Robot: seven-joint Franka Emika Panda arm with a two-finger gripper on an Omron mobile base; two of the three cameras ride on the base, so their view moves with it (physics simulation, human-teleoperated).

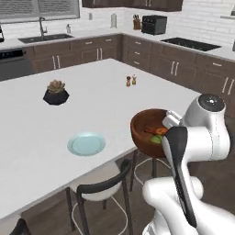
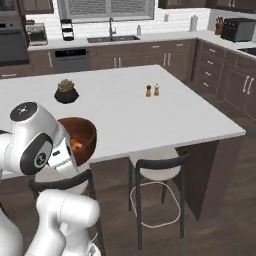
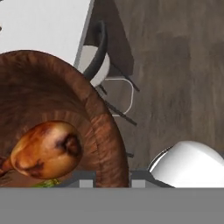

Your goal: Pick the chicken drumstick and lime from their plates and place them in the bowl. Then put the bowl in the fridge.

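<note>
Hand view shows the tool (image 3: 112, 178) clamped on the rim of the deep reddish-brown wooden bowl (image 3: 94, 118), which holds the golden-brown chicken drumstick (image 3: 46, 149) and small green lime (image 1: 156, 139), beyond the white surface (image 1: 114, 105) edge.

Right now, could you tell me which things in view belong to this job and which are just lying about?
Part of the job:
- bowl, held off the counter edge by the gripper, fingers shut on its rim
- chicken drumstick in it
- lime in it
- pale blue-green plate

Lying about:
- potted plant
- shakers
- stool
</note>
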